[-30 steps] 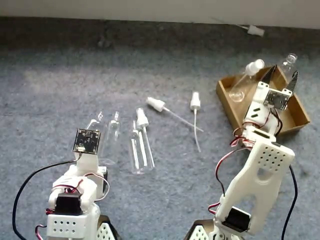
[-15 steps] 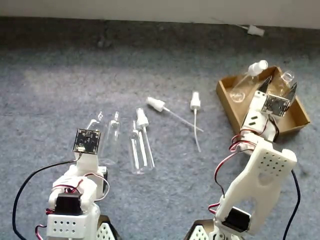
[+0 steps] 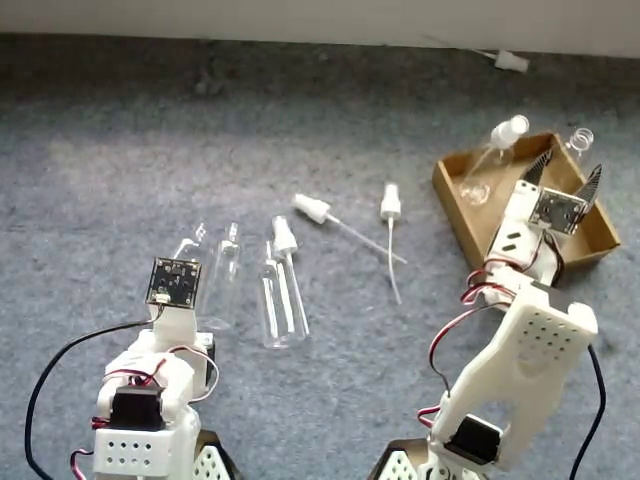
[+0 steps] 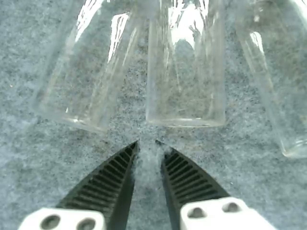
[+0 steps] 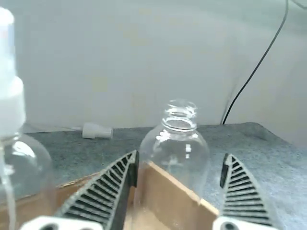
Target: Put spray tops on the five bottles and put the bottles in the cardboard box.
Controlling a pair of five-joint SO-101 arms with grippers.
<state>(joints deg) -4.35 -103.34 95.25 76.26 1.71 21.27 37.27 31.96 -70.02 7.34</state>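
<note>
From above, the right gripper (image 3: pixel 568 170) hangs wide open over the far edge of the cardboard box (image 3: pixel 592 228), at the right side of the table. A bare bottle (image 3: pixel 577 139) with no top pokes up at the box's far right corner, just past the fingertips. A capped bottle (image 3: pixel 490 160) leans in the far left corner. A loose spray top (image 3: pixel 390 207) lies near the middle of the table.

From the left wrist, the left gripper (image 4: pixel 147 145) is almost shut and holds nothing. Its tips are just short of the middle bottle (image 4: pixel 186 72), one of three lying side by side.

From the right wrist, the bare bottle sits between the open jaws, a bit farther off. It may be leaning on the box edge, but I cannot be sure. I think it needs a top. So push in until the jaws are beside its round body. Squeeze softly below the neck, then lift straight up so it does not slip or catch on the box
</note>
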